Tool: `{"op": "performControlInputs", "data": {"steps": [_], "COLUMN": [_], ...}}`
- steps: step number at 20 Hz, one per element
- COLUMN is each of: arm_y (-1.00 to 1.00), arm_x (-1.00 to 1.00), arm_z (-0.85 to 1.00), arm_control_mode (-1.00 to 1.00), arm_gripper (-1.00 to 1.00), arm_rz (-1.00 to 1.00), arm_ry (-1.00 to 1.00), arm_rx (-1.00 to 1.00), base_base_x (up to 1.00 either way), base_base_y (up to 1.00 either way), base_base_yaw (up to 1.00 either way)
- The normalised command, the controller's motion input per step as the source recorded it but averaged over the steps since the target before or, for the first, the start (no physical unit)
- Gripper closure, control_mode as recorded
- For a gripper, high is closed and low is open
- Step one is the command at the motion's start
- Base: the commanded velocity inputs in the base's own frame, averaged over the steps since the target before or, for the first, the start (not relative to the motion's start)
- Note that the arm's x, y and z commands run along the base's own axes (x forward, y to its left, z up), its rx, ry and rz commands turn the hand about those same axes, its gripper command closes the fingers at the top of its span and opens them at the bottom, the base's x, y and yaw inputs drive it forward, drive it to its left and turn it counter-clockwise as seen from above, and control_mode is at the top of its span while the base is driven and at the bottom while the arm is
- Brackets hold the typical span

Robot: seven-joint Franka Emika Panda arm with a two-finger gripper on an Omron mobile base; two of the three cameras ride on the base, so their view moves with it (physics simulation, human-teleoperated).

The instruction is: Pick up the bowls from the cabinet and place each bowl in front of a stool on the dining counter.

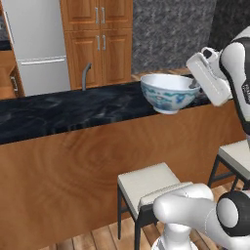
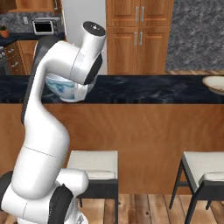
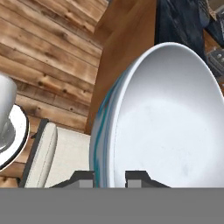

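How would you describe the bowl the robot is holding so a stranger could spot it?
Find the long black marble counter with stools below. At its front edge, above a cream stool, the gripper pinches the rim of a deep white bowl with blue patterning. The other bowl is shallow and beige.

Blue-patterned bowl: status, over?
Hand shut on blue-patterned bowl rim. Bowl tilted, held just above the dining counter edge, over a stool. Cream bowl already on the counter, far right. Nothing in the way.

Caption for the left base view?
Gripper holds the deep white blue-patterned bowl at the black marble counter's edge, above a cream stool.
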Motion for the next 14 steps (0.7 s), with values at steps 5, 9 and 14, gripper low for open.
{"op": "performControlInputs", "data": {"steps": [5,9,14], "arm_y": [0.19,0.00,0.00], "arm_x": [0.64,0.60,0.57], "arm_z": [0.00,0.00,0.00], "arm_control_mode": [-1.00,-1.00,-1.00], "arm_gripper": [1.00,1.00,1.00], "arm_rz": [-0.06,-0.06,-0.05], "arm_ry": [0.00,0.00,0.00], "arm_rx": [-0.04,-0.05,-0.06], "base_base_x": [0.00,0.00,0.00], "base_base_y": [0.00,0.00,0.00], "base_base_yaw": [0.00,0.00,0.00]}}
